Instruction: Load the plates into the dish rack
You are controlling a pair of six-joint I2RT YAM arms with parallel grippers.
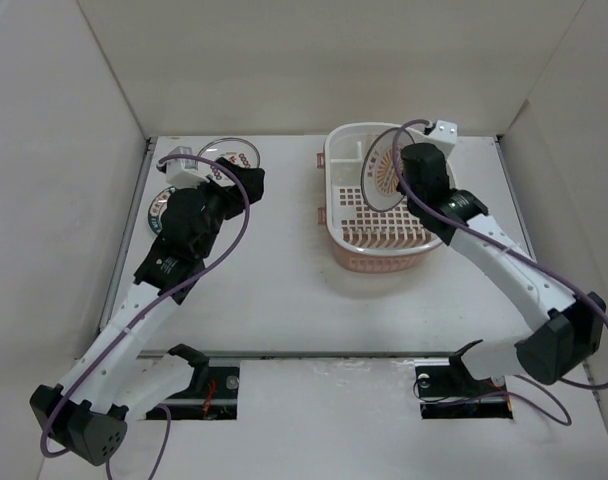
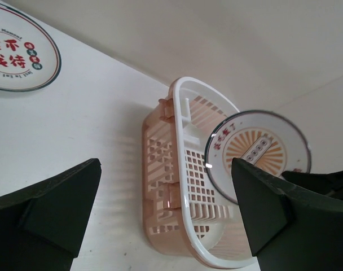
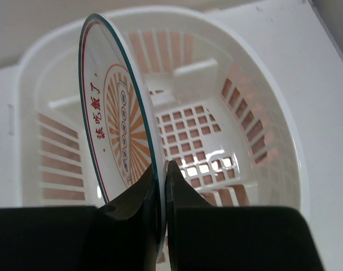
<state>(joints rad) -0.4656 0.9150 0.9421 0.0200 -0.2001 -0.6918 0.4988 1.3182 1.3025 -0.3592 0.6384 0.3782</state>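
**Sunburst plate held on edge over the rack; two plates on the table**

Sunburst plate [image 3: 118, 127]: gripped at its upper rim by the right gripper [image 3: 160, 178], both fingers pinched tight on the edge. It stands nearly upright with the printed face to the left in the right wrist view: orange rays, red characters, thin green and red rim lines. Its lower edge hangs clear of the rack floor.

Dish rack [image 1: 336, 205]: sits at the back right of the table [image 1: 284, 290]. White rim, slotted white floor, salmon-pink sides. In the overhead view the held plate [image 1: 379, 175] lies within the rack's outline, towards the far end, with the right gripper [image 1: 402, 178] just beside it on the right.

Left gripper [image 2: 166, 186]: fingers spread wide, nothing between them. In the overhead view it [image 1: 252, 180] hangs over the back left of the table, well apart from the rack. Its wrist camera looks across to the rack [image 2: 160, 169] and the held plate [image 2: 256, 149].

Green-rimmed plate [image 2: 16, 53]: flat on the table, red characters and small lettering on its face. It lies at the back left [image 1: 229, 155], near the left gripper.

Third plate [image 1: 161, 208]: flat on the table at the left edge, partly hidden under the left arm; its pattern is not legible.
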